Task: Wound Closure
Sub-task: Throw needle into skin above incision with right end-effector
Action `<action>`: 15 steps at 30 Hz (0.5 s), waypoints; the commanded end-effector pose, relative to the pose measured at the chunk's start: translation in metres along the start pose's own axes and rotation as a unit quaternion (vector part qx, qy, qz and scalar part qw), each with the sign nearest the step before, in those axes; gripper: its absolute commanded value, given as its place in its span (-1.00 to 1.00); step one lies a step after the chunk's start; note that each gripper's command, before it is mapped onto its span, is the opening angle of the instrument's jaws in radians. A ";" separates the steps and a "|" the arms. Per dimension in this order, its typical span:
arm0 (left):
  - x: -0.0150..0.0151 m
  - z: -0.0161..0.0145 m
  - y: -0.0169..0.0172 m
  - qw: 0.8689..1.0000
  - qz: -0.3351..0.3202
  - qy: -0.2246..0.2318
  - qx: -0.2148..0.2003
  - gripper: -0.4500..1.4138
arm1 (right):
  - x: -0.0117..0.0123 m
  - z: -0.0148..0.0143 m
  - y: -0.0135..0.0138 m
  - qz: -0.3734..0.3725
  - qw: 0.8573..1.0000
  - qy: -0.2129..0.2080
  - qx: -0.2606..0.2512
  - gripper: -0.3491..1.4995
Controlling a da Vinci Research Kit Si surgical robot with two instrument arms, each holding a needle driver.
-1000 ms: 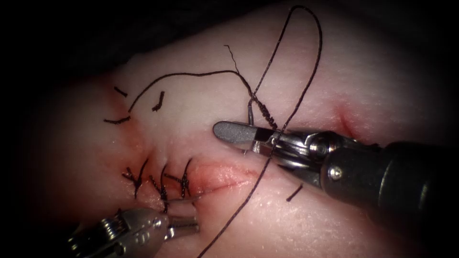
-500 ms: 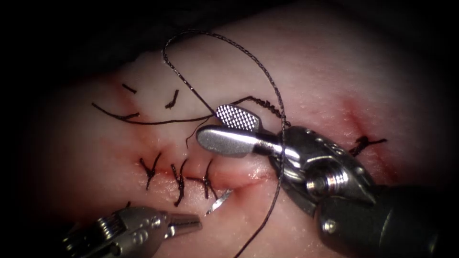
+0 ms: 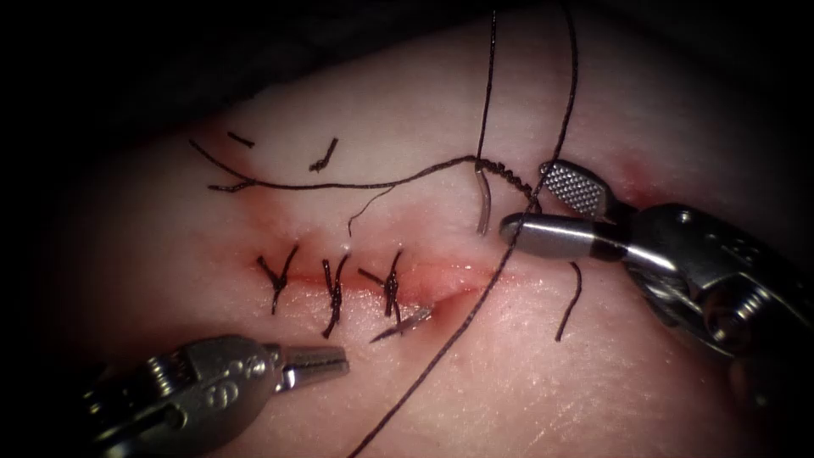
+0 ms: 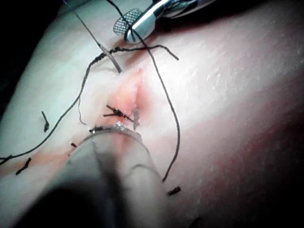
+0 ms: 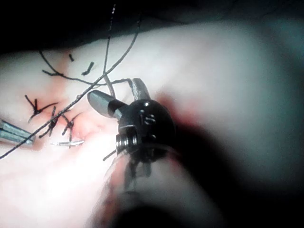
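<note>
- L gripper [image 3: 315, 368] low on the left, pointing right, on the near side of the cut [image 3: 454, 278]. Jaws closed, nothing in them. Tip just short of the stitches, not touching.
- Two short cut ends [image 3: 322, 155] up on the far-left tissue [image 3: 593, 382], lying loose, apart from each other.
- Three finished stitches [image 3: 333, 293] in a row across the left part of the cut. Rest of the cut to the right of them gaping a bit, w/ red fluid [image 3: 428, 273] along it.
- Loose thread tail [image 3: 339, 185] running left to right over the far side, going into a twisty bit right by the needle's back end.
- Needle [image 3: 404, 323] in the tissue, just right of the third stitch. Pointy end poking out on the near edge of the cut, back end sticking up on the far side. Middle buried under the cut. Held by neither tool.
- Thread [image 3: 475, 305] off the needle's back end going straight up out of view. Second strand coming down from the top, running past the R jaws, crossing the cut and heading off lower left.
- R gripper [image 3: 527, 199] coming in from the right, far side of the cut, just right of the needle's back end. Jaws wide open, ribbed face showing, gripping nothing. Can't tell if the thread touches them.
- End of the twisty thread lying below the R jaws, near side of the cut.
</note>
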 end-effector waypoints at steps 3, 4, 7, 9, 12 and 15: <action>0.0006 0.0007 -0.0011 1.000 0.007 0.011 0.001 -0.91 | 0.0002 0.0017 -0.0008 -0.003 1.000 0.005 -0.013 0.65; 0.0006 0.0007 -0.0011 1.000 0.007 0.011 0.002 -0.91 | 0.0002 0.0019 -0.0010 -0.003 1.000 0.004 -0.014 0.65; 0.0004 0.0008 -0.0010 1.000 0.007 0.011 0.002 -0.91 | 0.0000 0.0029 -0.0020 -0.006 1.000 0.000 -0.022 0.64; 0.0004 0.0008 -0.0010 1.000 0.007 0.011 0.002 -0.91 | -0.0003 0.0035 -0.0029 -0.010 1.000 -0.003 -0.020 0.58; 0.0004 0.0008 -0.0010 1.000 0.008 0.011 0.002 -0.91 | -0.0004 0.0043 -0.0037 -0.013 1.000 -0.010 -0.005 0.05; 0.0004 0.0008 -0.0010 1.000 0.008 0.011 0.003 -0.91 | -0.0003 0.0050 -0.0040 -0.023 1.000 -0.008 -0.009 0.02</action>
